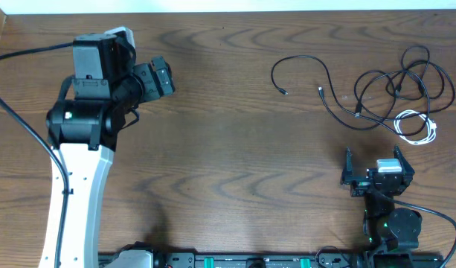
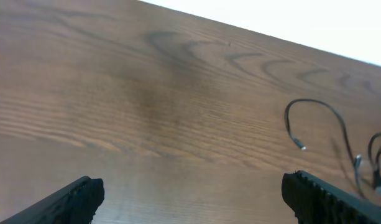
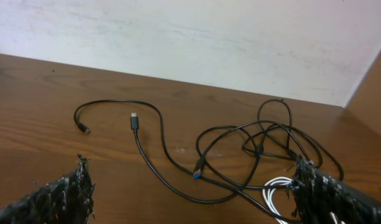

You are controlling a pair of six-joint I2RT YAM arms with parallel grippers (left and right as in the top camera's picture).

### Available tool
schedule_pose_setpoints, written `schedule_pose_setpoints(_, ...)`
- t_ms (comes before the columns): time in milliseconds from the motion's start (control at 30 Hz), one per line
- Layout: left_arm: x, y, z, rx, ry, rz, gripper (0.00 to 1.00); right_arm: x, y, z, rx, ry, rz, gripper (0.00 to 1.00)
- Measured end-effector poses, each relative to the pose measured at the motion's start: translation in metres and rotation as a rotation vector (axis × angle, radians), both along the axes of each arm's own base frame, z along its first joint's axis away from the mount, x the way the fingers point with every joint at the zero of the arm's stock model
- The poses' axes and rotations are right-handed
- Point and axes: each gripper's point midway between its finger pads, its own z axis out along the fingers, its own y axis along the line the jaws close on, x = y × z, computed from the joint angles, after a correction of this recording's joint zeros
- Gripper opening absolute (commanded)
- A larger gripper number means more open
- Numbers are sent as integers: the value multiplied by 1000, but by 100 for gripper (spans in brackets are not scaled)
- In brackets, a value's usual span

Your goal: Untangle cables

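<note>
The cables lie at the table's far right. A loose black cord [image 1: 302, 63] arcs out to the left of a black tangle [image 1: 395, 82]. A coiled white cable [image 1: 417, 128] sits at the tangle's near edge. My right gripper [image 1: 375, 158] is open just in front of them, empty. In the right wrist view the black loops [image 3: 240, 143], a blue-tipped plug [image 3: 198, 169] and the white coil [image 3: 274, 193] lie beyond my open gripper [image 3: 190, 190]. My left gripper [image 1: 159, 77] is open at the far left, well away; its view [image 2: 193, 193] shows the loose black cord [image 2: 327, 115] far off.
The brown wooden table [image 1: 235, 141] runs between the two arms. Its back edge meets a white wall [image 3: 190, 37]. The left arm's thick black cord [image 1: 19, 126] trails off at the left. A black rail [image 1: 242, 260] lines the front edge.
</note>
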Motion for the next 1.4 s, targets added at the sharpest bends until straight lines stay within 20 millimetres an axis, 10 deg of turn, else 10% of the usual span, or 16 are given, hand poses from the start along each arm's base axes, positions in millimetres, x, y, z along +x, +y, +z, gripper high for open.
schedule_pose_setpoints(500,51,-20,-94,41,-286,-73,98,0,0,0,0,0,0,99)
schedule_pose_setpoints(1000,-27,-13,-229,50,-126,-78,98,0,0,0,0,0,0,99)
schedule_pose_setpoints(1400,-80,-8,-255,50,-115,-78,98,0,0,0,0,0,0,99)
